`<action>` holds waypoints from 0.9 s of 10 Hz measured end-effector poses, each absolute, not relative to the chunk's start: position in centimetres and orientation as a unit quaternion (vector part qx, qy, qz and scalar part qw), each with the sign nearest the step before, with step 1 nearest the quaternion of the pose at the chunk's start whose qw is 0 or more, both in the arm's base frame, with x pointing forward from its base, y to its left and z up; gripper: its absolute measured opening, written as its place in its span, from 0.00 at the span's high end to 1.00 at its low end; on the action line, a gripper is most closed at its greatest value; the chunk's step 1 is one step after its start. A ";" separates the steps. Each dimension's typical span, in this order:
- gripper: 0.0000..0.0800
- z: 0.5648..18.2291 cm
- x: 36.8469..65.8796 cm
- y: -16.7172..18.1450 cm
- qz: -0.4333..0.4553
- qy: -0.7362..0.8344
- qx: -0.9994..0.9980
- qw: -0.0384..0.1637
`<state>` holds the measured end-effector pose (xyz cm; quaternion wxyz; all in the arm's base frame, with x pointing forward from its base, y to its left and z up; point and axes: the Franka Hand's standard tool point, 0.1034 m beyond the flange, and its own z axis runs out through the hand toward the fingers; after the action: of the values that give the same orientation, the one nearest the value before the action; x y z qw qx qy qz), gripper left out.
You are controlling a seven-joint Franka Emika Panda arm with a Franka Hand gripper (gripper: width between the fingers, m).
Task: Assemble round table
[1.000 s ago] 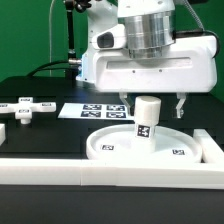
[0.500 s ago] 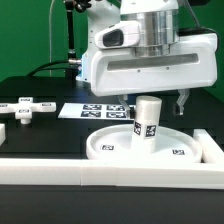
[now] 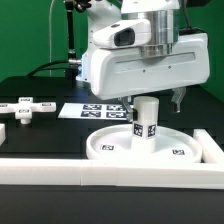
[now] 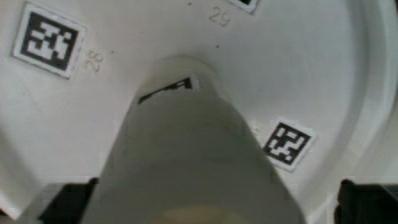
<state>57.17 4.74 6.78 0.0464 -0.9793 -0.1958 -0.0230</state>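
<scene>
Wrist point(image 3: 150, 25) vertical, hand point(image 3: 152, 105) pointing straight down, fingers point(image 3: 178, 100) spread wide apart, gripping nothing

bright, even light | wrist view blurred (close up) | soft shadows

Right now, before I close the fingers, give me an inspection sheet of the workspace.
Surface: black table.
Job's things: post upright on the disc; cross-shaped piece lies apart, at the exterior view's left.
Clutter: marker board; white rails around the disc.
Grippers: gripper open, fingers either side of the post.
Cables: black cables behind the arm.
Surroundings: green backdrop.
</scene>
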 end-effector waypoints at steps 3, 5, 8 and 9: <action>0.19 6.8 57.2 4.9 -0.026 -0.338 -0.940 0.029; 0.19 6.8 57.1 5.4 -0.020 -0.428 -0.903 0.009; 0.19 6.4 56.8 5.6 -0.005 -0.537 -0.844 -0.006; 0.19 6.4 56.8 5.4 -0.004 -0.569 -0.822 -0.009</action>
<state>56.81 5.43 6.40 -0.0090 -0.8223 -0.5690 -0.0039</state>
